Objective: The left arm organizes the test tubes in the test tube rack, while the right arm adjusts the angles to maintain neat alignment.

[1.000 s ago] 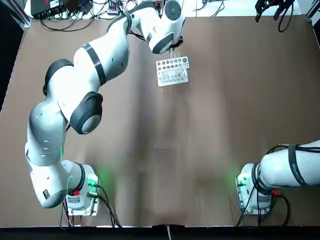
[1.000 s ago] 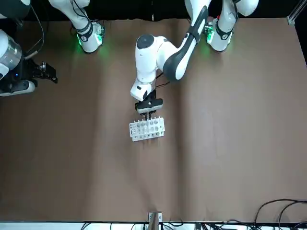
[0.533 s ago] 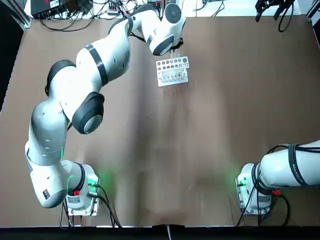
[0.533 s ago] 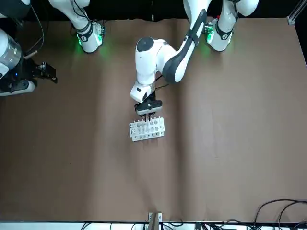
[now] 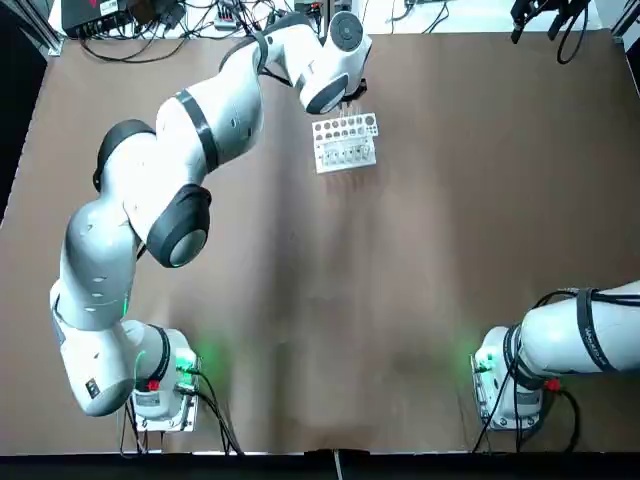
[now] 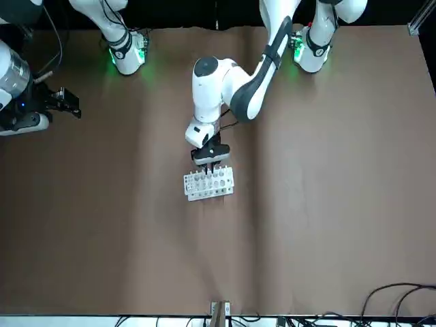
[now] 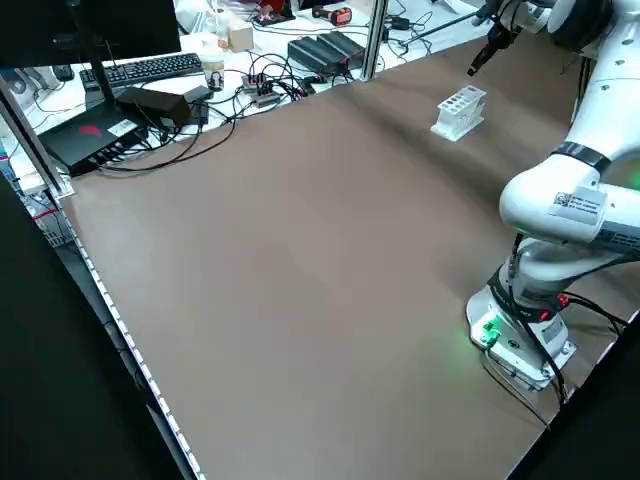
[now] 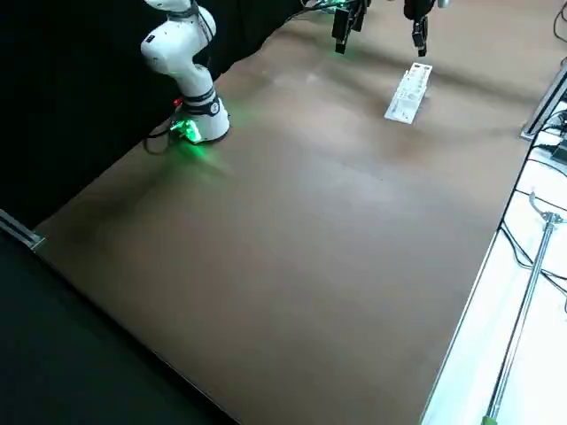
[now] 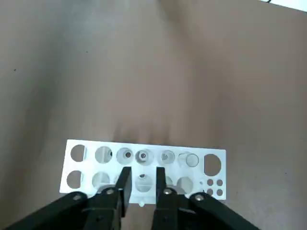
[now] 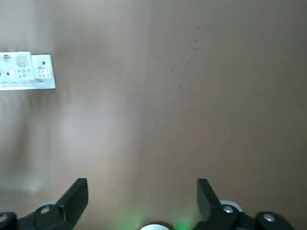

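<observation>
The left gripper (image 9: 142, 178) (fingers slightly apart, gripping nothing) hovers over the test tube rack (image 9: 96, 154).

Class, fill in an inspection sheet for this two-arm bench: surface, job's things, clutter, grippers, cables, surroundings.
Surface: brown table, bare apart from the rack.
Job's things: white test tube rack at the far side; test tubes stand in some holes.
Clutter: nothing seen on the table.
Grippers: left gripper directly above the rack, fingers narrowly apart; right gripper open, off to the side.
Cables: bundles at both arm bases.
Surroundings: keyboard and electronics beyond the edge.
</observation>
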Controlling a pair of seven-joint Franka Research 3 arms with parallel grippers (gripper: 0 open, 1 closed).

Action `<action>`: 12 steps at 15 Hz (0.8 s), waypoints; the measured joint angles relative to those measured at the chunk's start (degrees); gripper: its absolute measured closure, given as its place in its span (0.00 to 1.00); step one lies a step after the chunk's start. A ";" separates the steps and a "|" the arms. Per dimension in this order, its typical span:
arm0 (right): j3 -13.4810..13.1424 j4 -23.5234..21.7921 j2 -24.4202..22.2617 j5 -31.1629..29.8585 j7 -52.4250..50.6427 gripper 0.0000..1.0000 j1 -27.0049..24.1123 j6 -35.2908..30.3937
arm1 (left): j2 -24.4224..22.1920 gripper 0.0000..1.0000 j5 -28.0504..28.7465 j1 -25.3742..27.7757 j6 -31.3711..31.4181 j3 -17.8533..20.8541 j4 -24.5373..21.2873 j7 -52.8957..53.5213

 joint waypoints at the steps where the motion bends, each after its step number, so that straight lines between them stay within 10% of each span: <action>1: 0.00 0.00 0.00 0.00 0.00 0.00 0.00 0.00 | 0.07 0.71 0.00 0.02 0.06 0.01 0.00 0.00; 10: -0.02 0.00 -0.04 0.00 0.00 0.00 -0.01 0.00 | -1.48 0.00 0.00 1.55 -1.76 0.11 0.44 1.33; 12: -0.04 0.01 -0.06 0.00 0.00 0.00 -0.02 -0.01 | -3.23 0.00 0.00 2.39 -5.15 0.09 0.57 4.48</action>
